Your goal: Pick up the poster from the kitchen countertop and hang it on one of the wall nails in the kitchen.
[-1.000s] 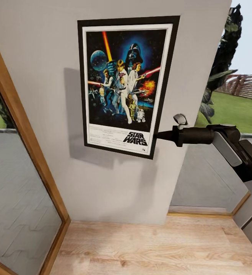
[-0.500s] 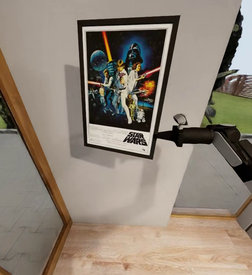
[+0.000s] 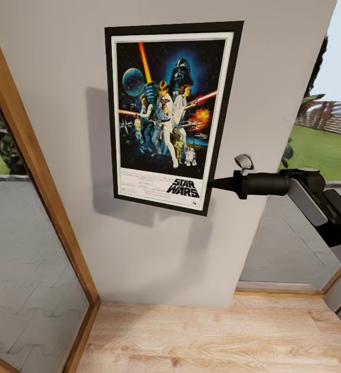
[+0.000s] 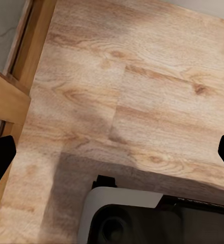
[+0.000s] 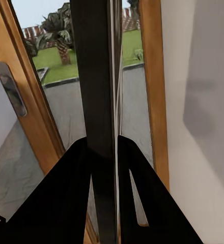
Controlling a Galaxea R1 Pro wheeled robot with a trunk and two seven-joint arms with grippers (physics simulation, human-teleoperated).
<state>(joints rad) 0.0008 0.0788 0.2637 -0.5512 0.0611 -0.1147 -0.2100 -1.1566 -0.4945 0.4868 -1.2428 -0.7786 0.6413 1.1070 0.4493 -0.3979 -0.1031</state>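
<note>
Fingers (image 5: 137, 183) clamped on poster (image 3: 171, 116) edge.

The one thing I can read is the "STAR WARS" logo, in bold black letters on two lines, on the white strip at the bottom of the poster (image 3: 169, 115). Beside the logo and above it run rows of small credit print, too fine for me to make out.

right arm (image 3: 315, 199): matte black tubular links, one flat light-grey panel on the forearm
wrist knob (image 3: 244, 162): small, rounded, pale grey
right claw (image 5: 103, 152): two black, flat, tapering fingers
left claw fingers (image 4: 0, 157): black tips
base (image 4: 142, 216): white rounded shell, dark inset
</note>
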